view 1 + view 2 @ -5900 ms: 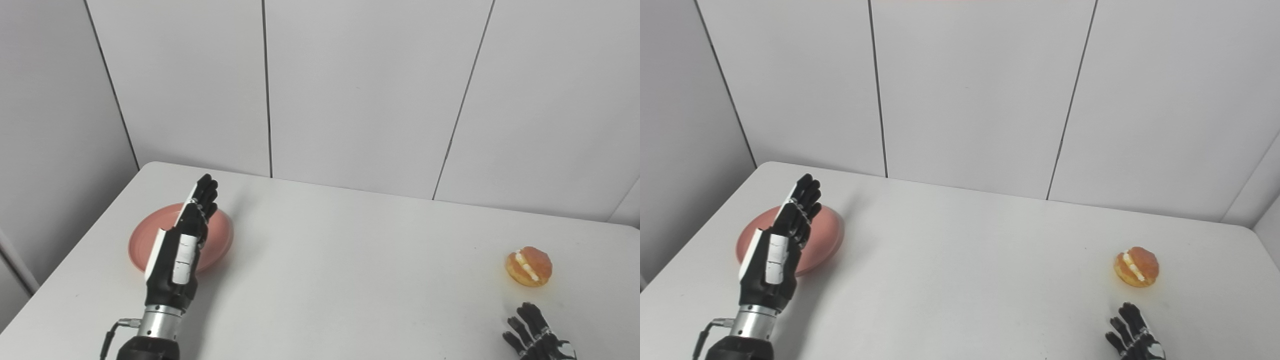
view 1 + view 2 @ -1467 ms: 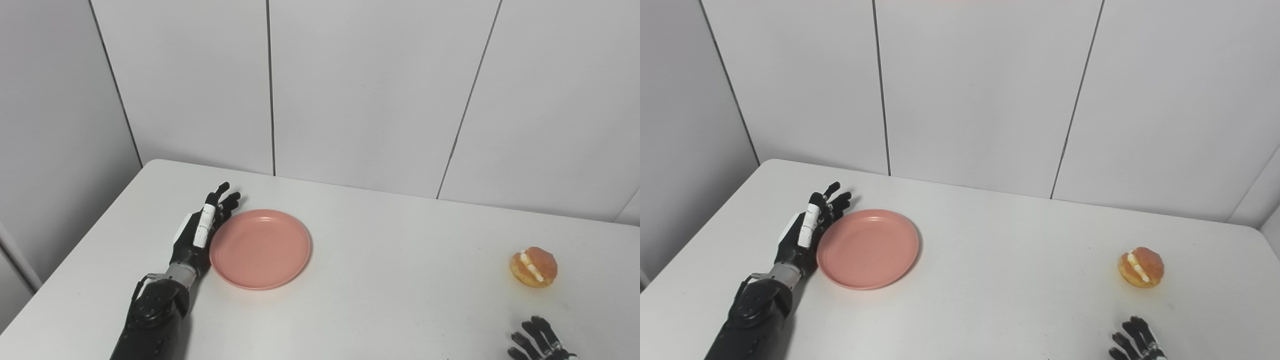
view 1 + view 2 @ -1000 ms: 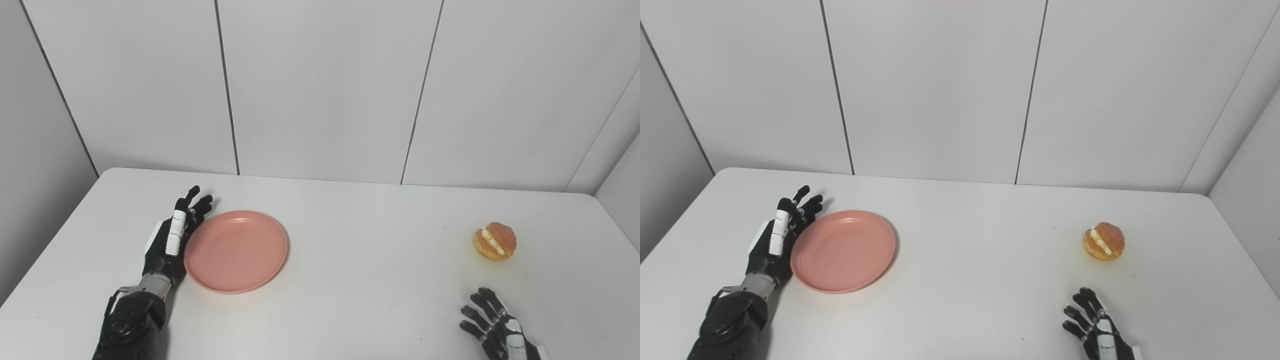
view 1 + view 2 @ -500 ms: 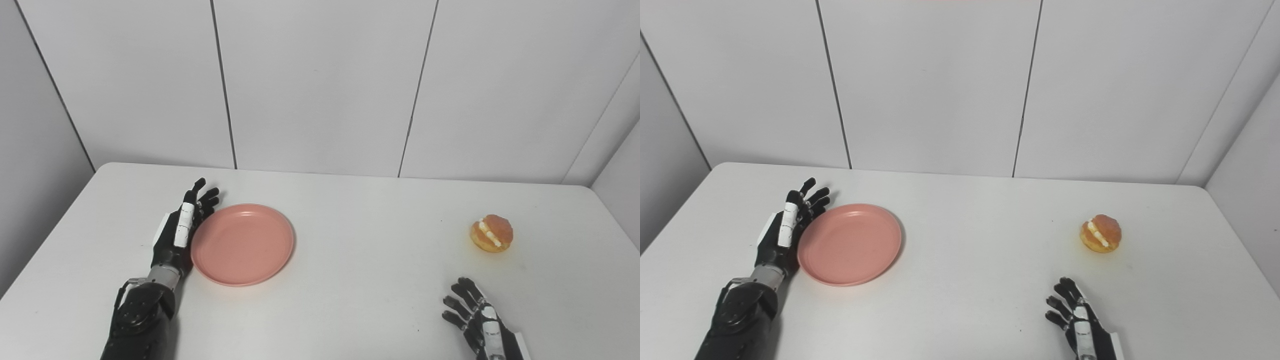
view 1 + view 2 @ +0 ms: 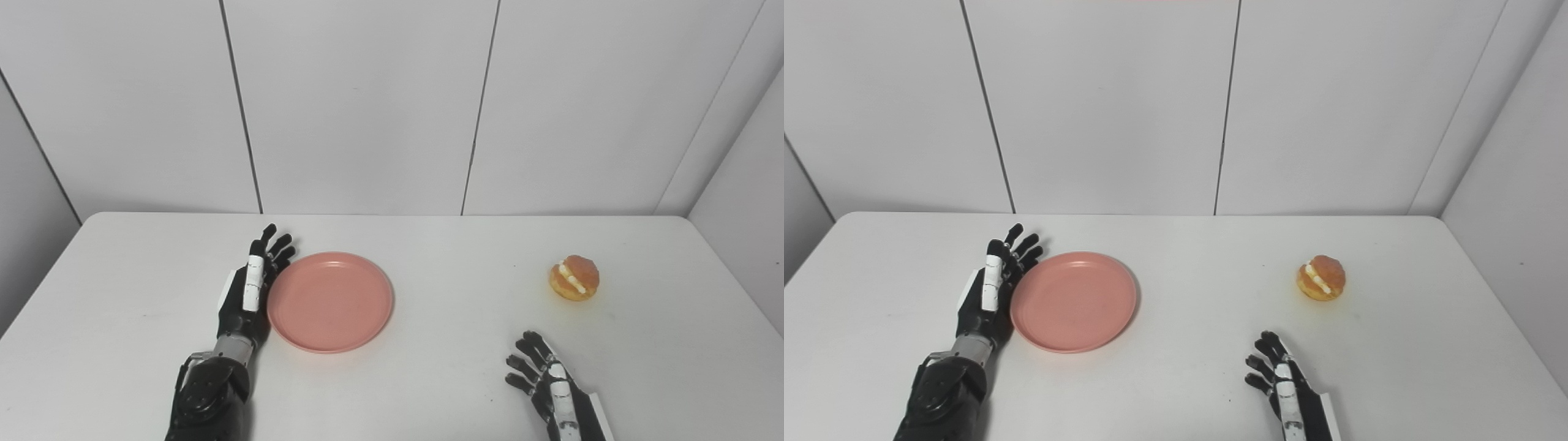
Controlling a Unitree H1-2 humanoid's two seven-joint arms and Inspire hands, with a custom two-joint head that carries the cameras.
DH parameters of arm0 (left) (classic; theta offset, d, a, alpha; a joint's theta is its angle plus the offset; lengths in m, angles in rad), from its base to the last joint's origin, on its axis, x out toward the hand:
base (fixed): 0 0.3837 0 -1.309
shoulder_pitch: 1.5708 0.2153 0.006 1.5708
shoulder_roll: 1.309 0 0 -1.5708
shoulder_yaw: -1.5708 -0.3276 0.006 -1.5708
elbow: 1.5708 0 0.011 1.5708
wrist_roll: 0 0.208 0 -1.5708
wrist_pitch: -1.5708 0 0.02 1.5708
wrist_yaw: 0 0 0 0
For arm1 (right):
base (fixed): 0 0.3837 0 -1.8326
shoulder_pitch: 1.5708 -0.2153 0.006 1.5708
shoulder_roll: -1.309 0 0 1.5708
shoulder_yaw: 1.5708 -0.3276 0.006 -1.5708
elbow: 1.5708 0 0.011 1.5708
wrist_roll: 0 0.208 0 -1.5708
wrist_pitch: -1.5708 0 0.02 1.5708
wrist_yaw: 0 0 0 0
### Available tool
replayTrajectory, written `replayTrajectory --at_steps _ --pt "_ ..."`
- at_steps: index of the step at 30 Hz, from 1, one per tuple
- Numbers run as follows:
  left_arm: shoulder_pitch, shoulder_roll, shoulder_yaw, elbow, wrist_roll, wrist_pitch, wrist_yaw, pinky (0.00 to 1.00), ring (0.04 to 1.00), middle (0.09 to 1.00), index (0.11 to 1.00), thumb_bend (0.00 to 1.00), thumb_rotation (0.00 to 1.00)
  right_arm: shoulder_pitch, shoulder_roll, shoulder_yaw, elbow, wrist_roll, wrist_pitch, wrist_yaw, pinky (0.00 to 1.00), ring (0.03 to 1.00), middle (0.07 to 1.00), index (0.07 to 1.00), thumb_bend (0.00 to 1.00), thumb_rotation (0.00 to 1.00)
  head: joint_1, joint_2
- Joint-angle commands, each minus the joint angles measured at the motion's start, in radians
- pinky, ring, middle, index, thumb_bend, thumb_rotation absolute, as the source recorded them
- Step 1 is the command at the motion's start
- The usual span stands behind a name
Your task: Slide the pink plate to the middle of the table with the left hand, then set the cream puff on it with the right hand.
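The left hand (image 5: 250, 293) stood edge-on, fingers spread and empty, against the pink plate's (image 5: 331, 301) left rim; the right hand (image 5: 548, 383) lay released, empty, near the cream puff (image 5: 574, 277).

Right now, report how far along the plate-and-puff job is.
Done or nearly: the round pink plate sits left of the white table's middle, empty. In hand: the left hand lies open, edge-on against the plate's left rim. Left: the cream-filled golden puff sits untouched on the right; the right hand is open below it, holding nothing.
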Motion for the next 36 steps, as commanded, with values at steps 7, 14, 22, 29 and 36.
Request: replayTrajectory --at_steps 7,14,22,29,36 --pt "0.013 -0.014 -0.007 -0.085 -0.040 0.048 -0.046 0.94 0.908 0.929 0.949 0.91 0.94 -0.003 0.022 0.020 -0.012 -0.014 0.031 0.004 0.78 0.834 0.884 0.876 0.86 1.00 -0.025 -0.001" --pt "0.025 -0.041 -0.029 -0.130 -0.017 0.059 -0.029 0.92 0.894 0.911 0.934 0.90 0.94 -0.007 0.033 0.032 -0.009 -0.042 0.033 -0.007 0.78 0.832 0.885 0.877 0.86 1.00 -0.069 -0.002" --pt "0.021 -0.044 -0.029 -0.113 -0.009 0.046 -0.029 0.95 0.910 0.932 0.929 0.89 0.94 -0.014 0.042 0.050 -0.002 -0.064 0.037 -0.014 0.77 0.834 0.891 0.884 0.86 1.00 -0.120 -0.007" --pt "0.021 -0.038 -0.029 -0.105 -0.007 0.041 -0.036 0.97 0.921 0.926 0.927 0.92 0.92 -0.017 0.043 0.052 0.006 -0.063 0.032 -0.012 0.78 0.835 0.896 0.885 0.86 1.00 -0.129 -0.009" --pt "0.020 -0.039 -0.034 -0.095 -0.005 0.029 -0.041 0.97 0.909 0.930 0.922 0.89 0.95 -0.018 0.038 0.050 0.018 -0.076 0.022 -0.016 0.78 0.836 0.897 0.886 0.87 1.00 -0.128 -0.013"
